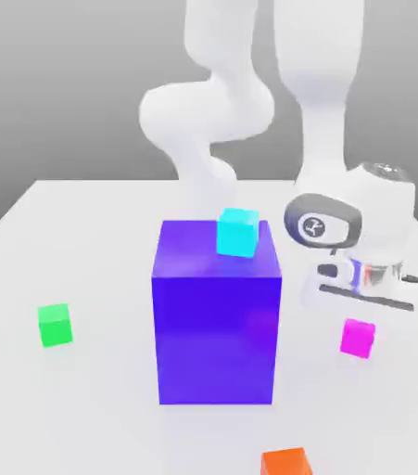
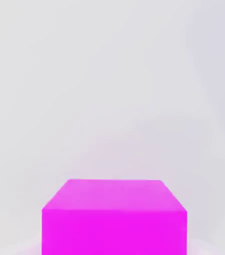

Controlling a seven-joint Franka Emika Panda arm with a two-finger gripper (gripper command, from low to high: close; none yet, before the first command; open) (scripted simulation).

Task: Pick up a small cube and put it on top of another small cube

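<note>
The small magenta cube (image 1: 358, 338) sits on the white table (image 1: 82, 232) toward the exterior view's right, just below the robot's hand (image 1: 365, 246) and apart from the big purple-blue block (image 1: 217, 320) that stands in the middle of the table. In the hand view the magenta cube (image 2: 114, 216) looms close, its top face and one side face showing against bare table, with a faint pink glow around its base. The gripper (image 1: 368, 295) hangs above the magenta cube in the exterior view, its fingers apart; whether they touch the cube cannot be told there, and the cube looks to rest on the table rather than in a grip. The small green cube (image 1: 55, 325) lies well apart on the exterior view's left, on the far side of the big block from the magenta one. A small cyan cube (image 1: 238, 232) rests on the block's top, near its back right corner. An orange cube (image 1: 286, 462) sits at the near edge of the table, cut off by the frame. The exterior view gives the whole layout and the arm (image 1: 221, 102) bending down from behind.
</note>
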